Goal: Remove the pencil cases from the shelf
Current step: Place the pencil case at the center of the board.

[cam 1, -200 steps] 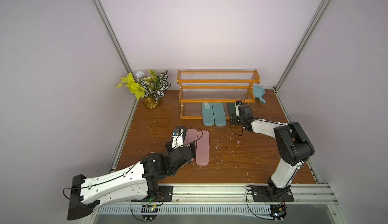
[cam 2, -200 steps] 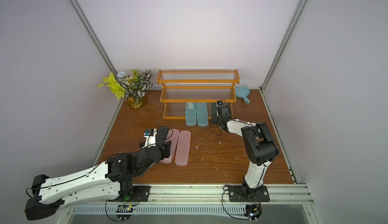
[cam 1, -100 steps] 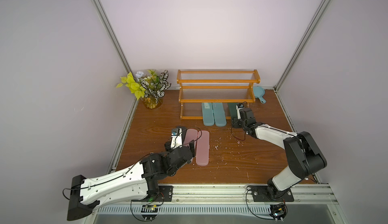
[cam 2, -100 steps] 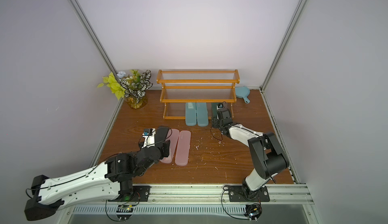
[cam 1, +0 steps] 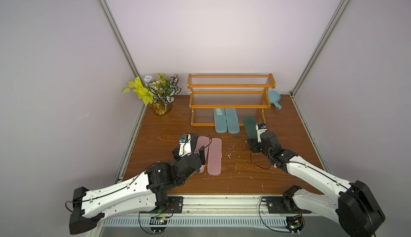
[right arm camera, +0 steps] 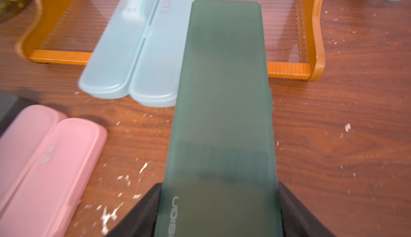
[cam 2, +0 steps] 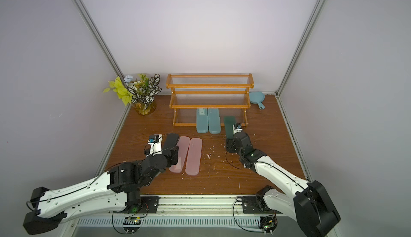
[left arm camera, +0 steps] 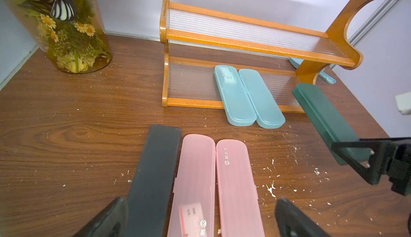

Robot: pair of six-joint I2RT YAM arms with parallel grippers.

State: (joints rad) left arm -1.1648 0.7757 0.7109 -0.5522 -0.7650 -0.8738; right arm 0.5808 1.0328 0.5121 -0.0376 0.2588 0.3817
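Observation:
The orange-brown shelf (cam 1: pixel 231 87) stands at the back of the table. Two teal pencil cases (cam 1: pixel 225 121) lie side by side across its lowest tier's front rail, near ends on the table. My right gripper (right arm camera: pixel 219 213) is shut on the near end of the dark green case (right arm camera: pixel 222 91), which is raised; its far end reaches over the lowest tier (cam 1: pixel 249 122). A black case (left arm camera: pixel 155 169) and two pale pink cases (left arm camera: pixel 195 169) lie on the table. My left gripper (left arm camera: pixel 200 220) hangs open above their near ends, holding nothing.
A glass vase of leaves and flowers (cam 1: pixel 159 95) stands at the back left. A small blue handled pan (cam 1: pixel 274 98) lies right of the shelf. White crumbs (cam 1: pixel 229 155) dot the wooden table, and walls close three sides.
My right gripper has drawn back from the shelf toward the front with the dark green case, and that arm has stretched lower. The left arm has moved only slightly.

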